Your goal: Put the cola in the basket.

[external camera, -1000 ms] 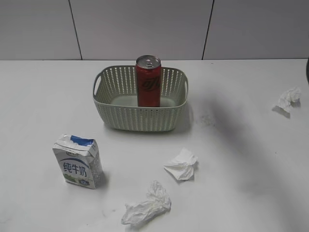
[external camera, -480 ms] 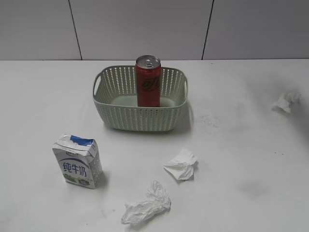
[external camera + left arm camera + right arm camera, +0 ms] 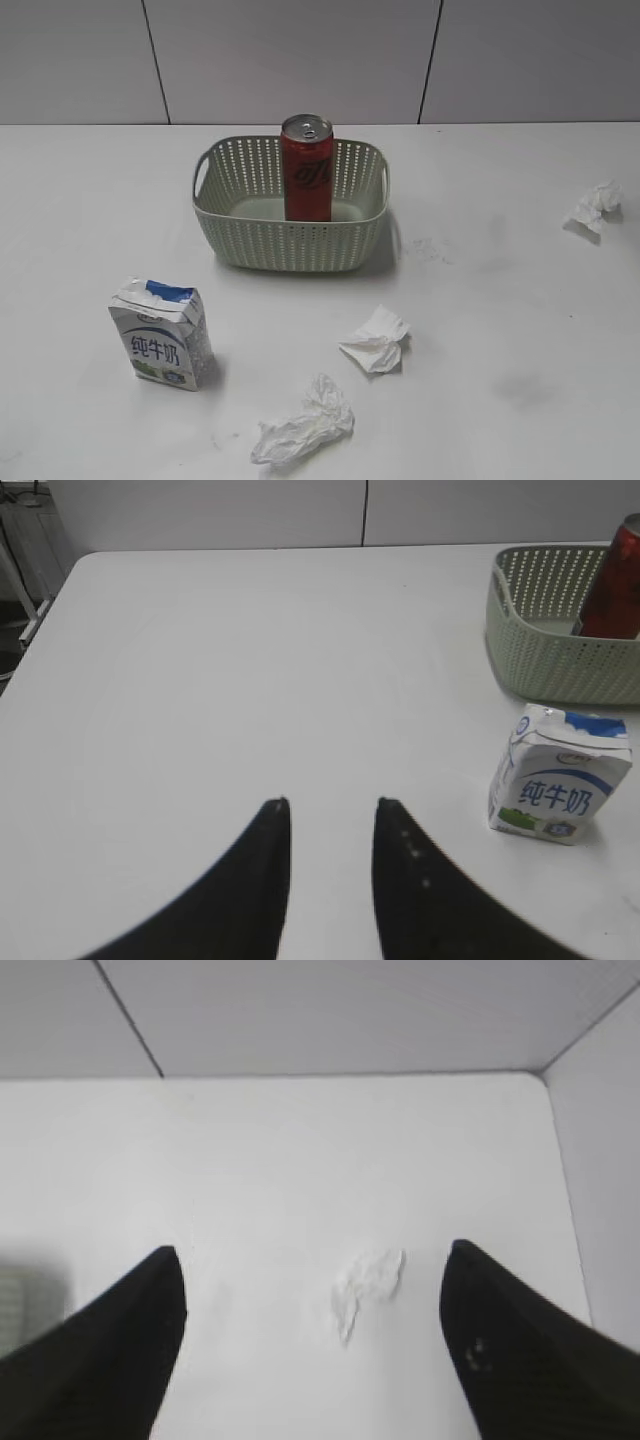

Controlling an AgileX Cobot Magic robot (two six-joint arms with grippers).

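Only the wrist views show fingers — right (image 3: 312, 1250) spread, left (image 3: 330, 802) apparently narrower.

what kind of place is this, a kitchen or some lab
Probably a lab test bench, not a kitchen: a bare white table against plain panelled walls, with only staged props, a can in a basket, a milk carton.

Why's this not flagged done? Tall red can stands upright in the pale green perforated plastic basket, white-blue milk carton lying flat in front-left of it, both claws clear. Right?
One error: the white-blue milk carton stands upright on the table, not flat; the exterior view shows it. The tall red can does stand upright in the pale green perforated plastic basket, with neither claw near it.
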